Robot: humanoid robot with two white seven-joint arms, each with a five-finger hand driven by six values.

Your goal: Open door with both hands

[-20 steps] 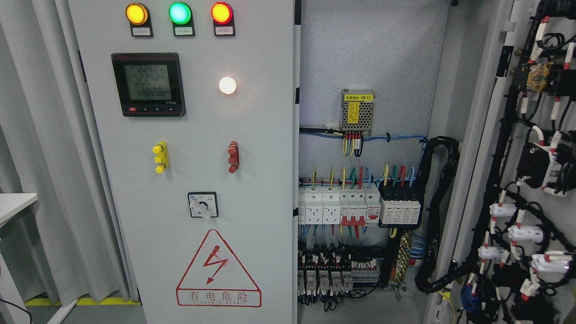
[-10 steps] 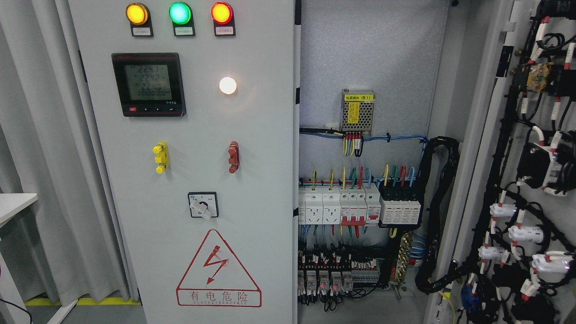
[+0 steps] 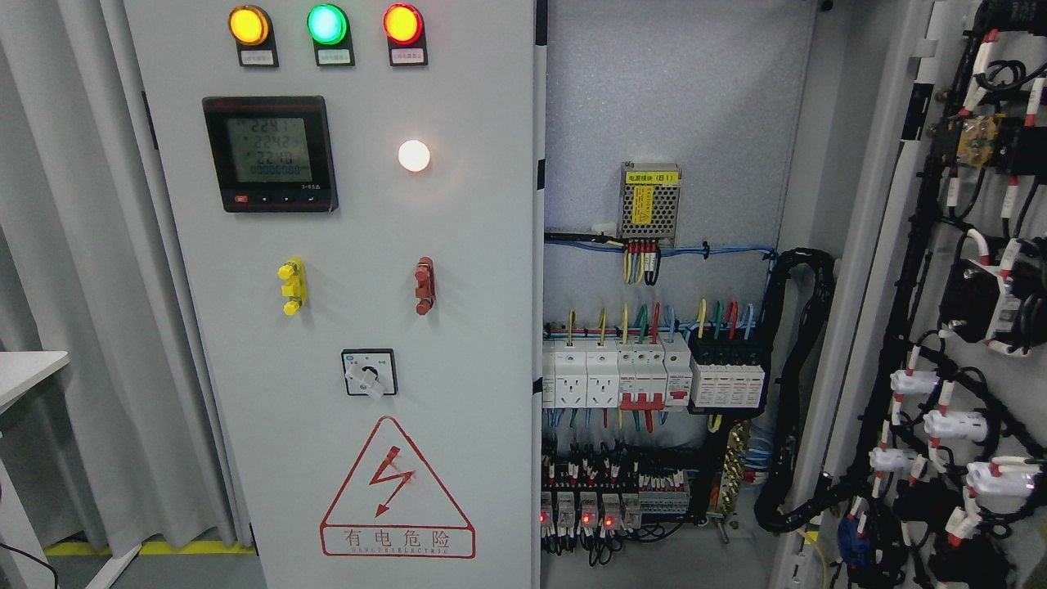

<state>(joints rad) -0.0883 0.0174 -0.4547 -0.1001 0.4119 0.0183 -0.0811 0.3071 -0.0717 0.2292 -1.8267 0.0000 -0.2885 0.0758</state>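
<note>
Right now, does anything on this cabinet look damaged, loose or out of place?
Nothing looks damaged. The right door hangs wide open, exposing live-looking wiring and breakers; the left door is shut, its lamps lit. No robot hand shows in the head view.

Grey curtain [image 3: 74,286] hangs at left; white table edge [image 3: 29,368] before it; yellow floor stripe [image 3: 147,547] below.

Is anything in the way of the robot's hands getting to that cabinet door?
Neither hand shows in the head view, so the path from them cannot be judged. The right door already stands swung open at the right, wiring side showing. The left door looks closed, and nothing visible stands in front of it; the white table sits well left.
</note>
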